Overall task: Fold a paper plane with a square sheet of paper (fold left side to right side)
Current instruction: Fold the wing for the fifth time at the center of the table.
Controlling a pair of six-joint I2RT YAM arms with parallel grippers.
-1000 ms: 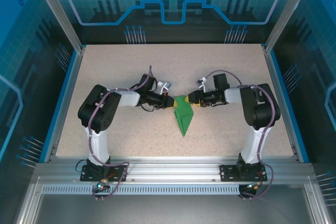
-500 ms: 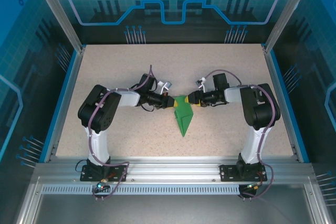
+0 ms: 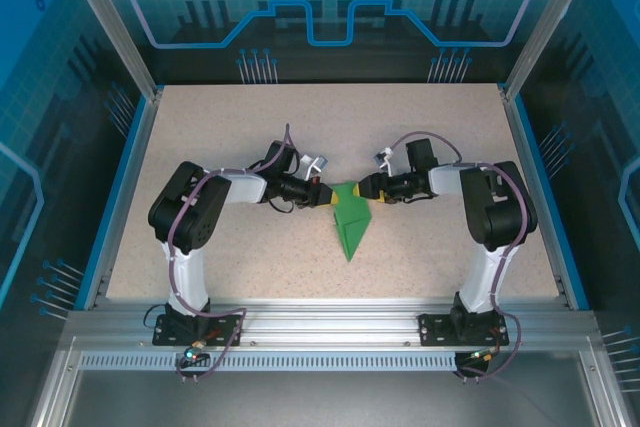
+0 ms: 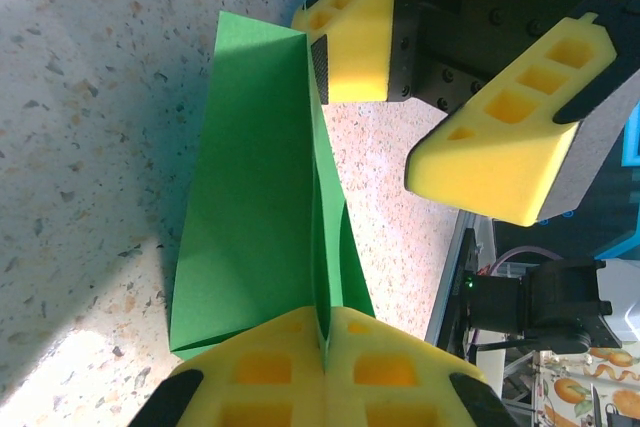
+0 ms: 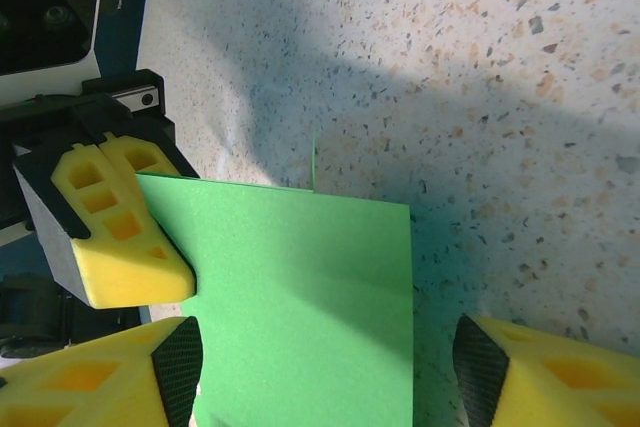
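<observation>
Green paper plane [image 3: 349, 232] w/ crease in clamped left gripper [image 4: 323, 335], right gripper [image 5: 325, 362] wide

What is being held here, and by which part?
The left claw is shut on the green paper, pinching a raised fold at its wide end. The right claw stands open astride the paper, gripping nothing.

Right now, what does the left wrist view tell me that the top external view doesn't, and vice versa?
Left wrist: the left gripper is pinched shut on an upright crease of the green paper, with the right gripper open at its far end. Top external: the paper's whole pointed shape, tip toward the arm bases, mid-table. Both: the two grippers meeting at the paper's wide end.
</observation>
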